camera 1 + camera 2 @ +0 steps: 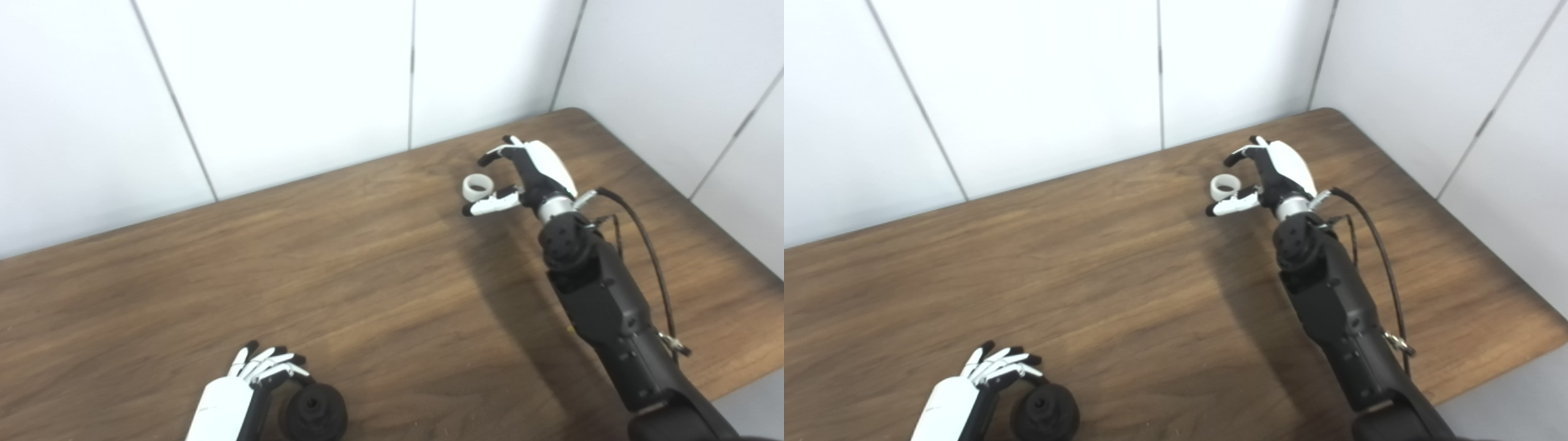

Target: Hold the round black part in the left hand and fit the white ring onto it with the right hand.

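Observation:
The round black part is held in my left hand over the wooden table near its front edge, at the bottom left. My left hand is right beside it on its left, fingers loosely curled and apart, the thumb reaching toward the part's top edge; it holds the part. The white ring lies flat on the table at the far right. My right hand is open around it, fingers arched behind the ring and the thumb in front of it, with gaps on both sides. The ring also shows in the right eye view.
White wall panels stand close behind the table's far edge and along its right side. The table's right corner edge runs near my right forearm. A black cable loops beside the right wrist.

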You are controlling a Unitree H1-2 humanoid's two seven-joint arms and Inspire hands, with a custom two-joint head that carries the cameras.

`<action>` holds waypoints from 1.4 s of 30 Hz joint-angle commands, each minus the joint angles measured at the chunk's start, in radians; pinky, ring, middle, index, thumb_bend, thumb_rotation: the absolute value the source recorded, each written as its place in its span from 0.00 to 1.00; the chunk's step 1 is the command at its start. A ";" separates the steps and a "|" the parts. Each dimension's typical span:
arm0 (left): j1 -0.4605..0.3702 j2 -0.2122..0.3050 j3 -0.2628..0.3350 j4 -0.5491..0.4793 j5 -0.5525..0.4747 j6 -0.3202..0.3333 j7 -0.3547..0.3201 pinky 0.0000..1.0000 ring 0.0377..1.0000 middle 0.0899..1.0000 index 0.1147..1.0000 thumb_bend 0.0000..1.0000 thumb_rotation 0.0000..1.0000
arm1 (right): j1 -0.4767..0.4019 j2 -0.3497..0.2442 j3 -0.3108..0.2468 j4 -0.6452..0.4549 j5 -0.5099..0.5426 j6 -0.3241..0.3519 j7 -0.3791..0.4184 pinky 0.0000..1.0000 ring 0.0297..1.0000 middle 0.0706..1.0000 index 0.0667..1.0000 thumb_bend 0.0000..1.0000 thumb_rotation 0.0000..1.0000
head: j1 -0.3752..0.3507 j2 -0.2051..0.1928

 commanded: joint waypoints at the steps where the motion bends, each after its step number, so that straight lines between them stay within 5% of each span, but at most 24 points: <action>1: 0.010 0.023 0.013 -0.014 0.000 0.002 -0.008 0.98 0.85 0.74 0.42 0.52 0.05 | -0.064 -0.035 -0.011 0.008 -0.018 -0.005 -0.034 1.00 1.00 0.97 0.67 0.88 0.19 | -0.008 -0.004; 14: 0.025 0.026 0.023 -0.005 -0.004 -0.016 -0.005 0.99 0.86 0.75 0.42 0.52 0.05 | -0.150 -0.070 0.026 0.172 -0.003 -0.008 -0.062 1.00 1.00 0.97 0.69 0.92 0.22 | 0.002 -0.018; 42: 0.032 0.016 0.021 -0.017 0.004 -0.019 -0.001 1.00 0.86 0.75 0.42 0.52 0.05 | -0.157 -0.073 0.080 0.233 -0.022 -0.006 -0.063 1.00 0.97 0.92 0.65 0.91 0.19 | 0.017 -0.005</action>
